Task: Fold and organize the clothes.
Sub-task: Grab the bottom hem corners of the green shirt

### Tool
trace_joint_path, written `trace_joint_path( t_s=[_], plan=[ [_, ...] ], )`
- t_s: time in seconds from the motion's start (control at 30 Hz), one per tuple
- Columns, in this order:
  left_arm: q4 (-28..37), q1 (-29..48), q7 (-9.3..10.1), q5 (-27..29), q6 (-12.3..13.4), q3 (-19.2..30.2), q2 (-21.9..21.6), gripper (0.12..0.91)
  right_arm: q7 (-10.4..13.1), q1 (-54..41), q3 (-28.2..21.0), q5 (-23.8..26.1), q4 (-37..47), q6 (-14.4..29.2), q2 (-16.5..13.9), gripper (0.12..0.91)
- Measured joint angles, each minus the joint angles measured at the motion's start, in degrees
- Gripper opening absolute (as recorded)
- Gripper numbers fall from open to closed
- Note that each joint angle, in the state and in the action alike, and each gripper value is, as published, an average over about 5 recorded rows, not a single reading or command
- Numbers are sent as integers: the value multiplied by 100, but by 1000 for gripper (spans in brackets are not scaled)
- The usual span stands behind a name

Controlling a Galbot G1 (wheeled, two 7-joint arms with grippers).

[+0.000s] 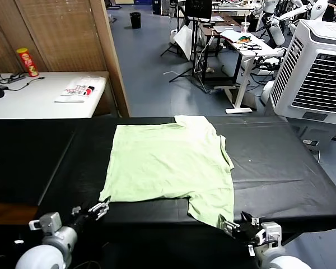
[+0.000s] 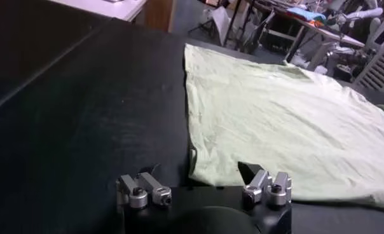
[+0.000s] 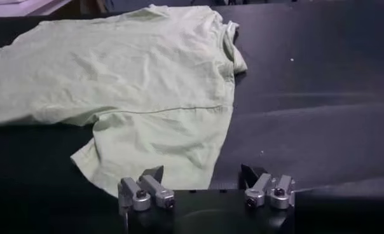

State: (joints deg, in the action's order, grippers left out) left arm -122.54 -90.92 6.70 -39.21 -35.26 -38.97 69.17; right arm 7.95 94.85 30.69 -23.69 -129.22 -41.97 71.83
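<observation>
By T-shirt [image 1: 171,162] hem: both end effectors, low.

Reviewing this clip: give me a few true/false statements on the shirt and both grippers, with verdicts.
1. The T-shirt lies on the black table covering. True.
2. The left gripper holds the shirt's hem. False: it is open at the near corner, gripping nothing.
3. The right gripper is open near the sleeve. True.
4. The shirt is folded into a small square. False: it is spread out flat.
</observation>
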Motion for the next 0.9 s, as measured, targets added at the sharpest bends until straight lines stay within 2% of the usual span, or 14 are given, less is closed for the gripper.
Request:
trace_joint_path(
  t_s=[0.07, 0.27, 0.3, 0.4, 0.47, 0.67, 0.77, 0.9],
  plan=[
    [15, 8, 0, 14, 11, 5, 11, 798, 7, 3, -1, 5, 10, 6, 9, 622],
    [101, 52, 5, 70, 110, 34, 56, 796, 27, 27, -16, 19, 46, 19, 54, 313],
    [115, 58, 8, 80, 120, 40, 61, 786, 29, 34, -19, 20, 46, 20, 61, 263],
    [135, 58, 10, 109, 152, 63, 79, 687, 45, 61, -32, 28, 25, 33, 88, 147],
    [121, 44, 8, 135, 176, 85, 92, 577, 56, 88, -34, 46, -5, 70, 108, 124],
    [-14, -14, 16, 274, 220, 133, 158, 258, 97, 227, 37, 114, -193, 185, 152, 122],
    [-124, -90, 18, 319, 215, 99, 194, 139, 146, 345, 87, 167, -356, 180, 191, 122],
    [-314, -267, 22, 379, 211, 8, 259, 126, 166, 599, 129, 253, -630, 178, 259, 122]
  ],
)
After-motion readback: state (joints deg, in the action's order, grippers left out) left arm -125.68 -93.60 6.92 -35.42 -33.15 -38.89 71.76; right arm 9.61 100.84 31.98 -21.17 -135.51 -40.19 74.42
